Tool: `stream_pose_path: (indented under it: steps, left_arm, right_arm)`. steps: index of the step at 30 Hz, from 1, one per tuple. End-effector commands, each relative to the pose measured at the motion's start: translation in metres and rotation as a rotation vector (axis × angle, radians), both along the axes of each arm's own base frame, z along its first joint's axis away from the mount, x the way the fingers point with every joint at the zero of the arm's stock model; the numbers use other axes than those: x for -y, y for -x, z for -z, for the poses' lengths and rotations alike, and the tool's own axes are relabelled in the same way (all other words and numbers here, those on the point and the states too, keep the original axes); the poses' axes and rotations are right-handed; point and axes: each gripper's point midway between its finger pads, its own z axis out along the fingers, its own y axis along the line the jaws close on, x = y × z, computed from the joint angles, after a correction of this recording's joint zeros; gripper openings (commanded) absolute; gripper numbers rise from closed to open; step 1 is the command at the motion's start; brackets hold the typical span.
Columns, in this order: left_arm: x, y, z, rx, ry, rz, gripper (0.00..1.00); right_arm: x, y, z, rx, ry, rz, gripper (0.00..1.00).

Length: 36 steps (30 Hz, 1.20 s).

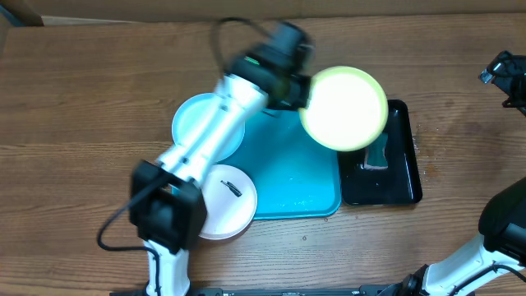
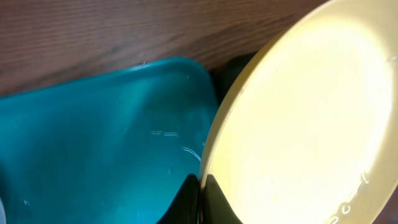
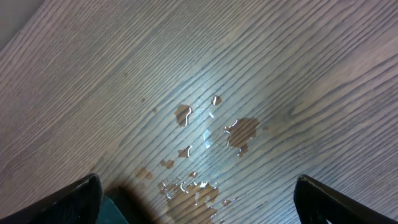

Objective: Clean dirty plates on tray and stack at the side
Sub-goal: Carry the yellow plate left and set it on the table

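My left gripper is shut on the rim of the yellow-green rimmed plate and holds it tilted in the air over the tray's far right corner. In the left wrist view the fingers pinch the plate's edge above the turquoise tray. The tray's right side holds no plate. The pale blue plate lies at the tray's left, partly under my left arm. The white plate, with a dark smear, lies at the tray's front left corner. My right gripper is open and empty over wet wood.
A black tray stands right of the turquoise tray, with a small sponge-like object in it. Water drops lie on the wooden table under the right gripper. The right arm stands at the far right.
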Motion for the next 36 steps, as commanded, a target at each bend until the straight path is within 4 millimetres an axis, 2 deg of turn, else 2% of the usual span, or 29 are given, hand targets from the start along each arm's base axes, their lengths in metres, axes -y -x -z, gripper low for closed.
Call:
stream_pose_path:
  steps: [1, 5, 9, 11, 12, 18, 21, 24, 29, 31, 36]
  left_arm:
    - [-0.024, -0.001, -0.040, -0.158, 0.368, 0.019, 0.04]
    - [-0.118, -0.022, -0.030, -0.182, 0.339, -0.162, 0.04]
    - [-0.215, -0.022, -0.012, -0.230, 0.243, -0.381, 0.04]
    - [-0.268, -0.014, -0.001, -0.262, 0.166, -0.508, 0.04]
    - [-0.288, -0.010, 0.002, -0.274, 0.144, -0.554, 0.04]
    - [-0.386, 0.024, 0.013, -0.340, 0.085, -0.801, 0.04]
    - [-0.436, 0.051, 0.024, -0.392, -0.011, -0.958, 0.04]
    - [-0.467, 0.075, 0.033, -0.441, -0.105, -1.050, 0.04]
    - [-0.499, 0.106, 0.055, -0.507, -0.300, -1.124, 0.04]
    - [-0.500, 0.109, 0.065, -0.522, -0.323, -1.144, 0.04]
    - [-0.488, 0.097, 0.086, -0.501, -0.299, -1.119, 0.04]
  right_arm:
    - [0.002, 0.000, -0.006, 0.018, 0.002, 0.007, 1.00]
    - [0.002, 0.000, -0.006, 0.019, 0.002, 0.007, 1.00]
    - [0.002, 0.000, -0.006, 0.019, 0.002, 0.007, 1.00]
    - [0.002, 0.000, -0.006, 0.018, 0.002, 0.007, 1.00]
    - [0.002, 0.000, -0.006, 0.019, 0.002, 0.007, 1.00]
    - [0.002, 0.000, -0.006, 0.019, 0.002, 0.007, 1.00]
    - [0.002, 0.000, -0.006, 0.018, 0.002, 0.007, 1.00]
    - [0.002, 0.000, -0.006, 0.019, 0.002, 0.007, 1.00]
    - [0.002, 0.000, -0.007, 0.019, 0.002, 0.007, 1.00]
    - [0.002, 0.000, -0.006, 0.018, 0.002, 0.007, 1.00]
    - [0.002, 0.000, -0.006, 0.019, 0.002, 0.007, 1.00]
